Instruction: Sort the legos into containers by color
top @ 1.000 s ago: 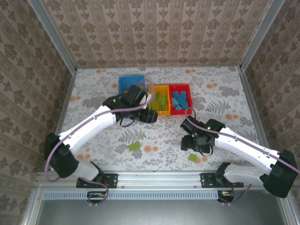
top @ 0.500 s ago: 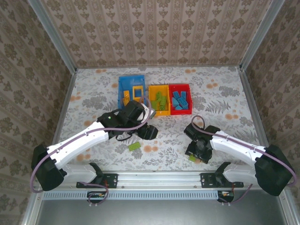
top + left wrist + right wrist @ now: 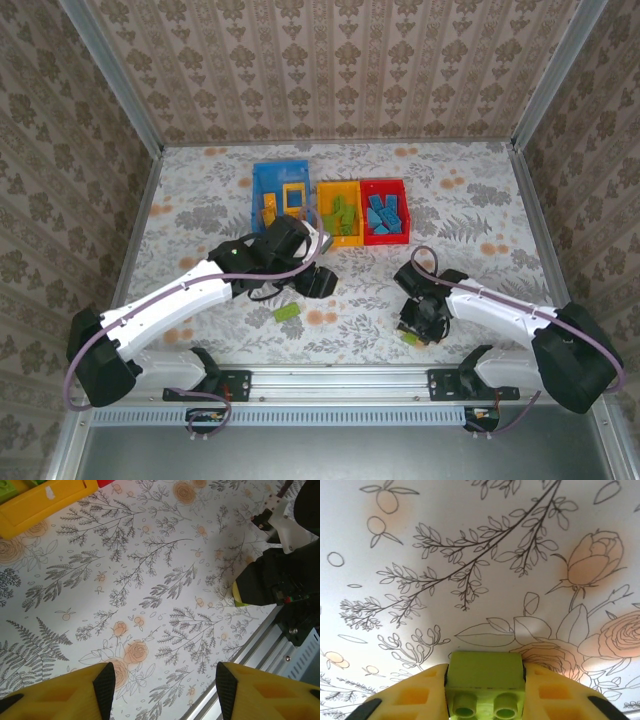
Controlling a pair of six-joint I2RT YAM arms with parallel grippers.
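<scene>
No text, label or number can be read

**Flowered table, three bins and two loose bricks**

The table (image 3: 200, 200) has a pale cover printed with grey ferns and orange blossoms. Seen from above, three open bins stand in a row toward its far edge, side by side. The blue bin (image 3: 282, 167) is at 11 o'clock, the yellow bin (image 3: 345, 241) at 12 and the red bin (image 3: 385, 240) at 1. A lime green brick (image 3: 287, 312) lies alone at 7 o'clock, well apart from the bins. A second lime green brick (image 3: 410, 338) sits at 5 o'clock, near the front rail.
</scene>
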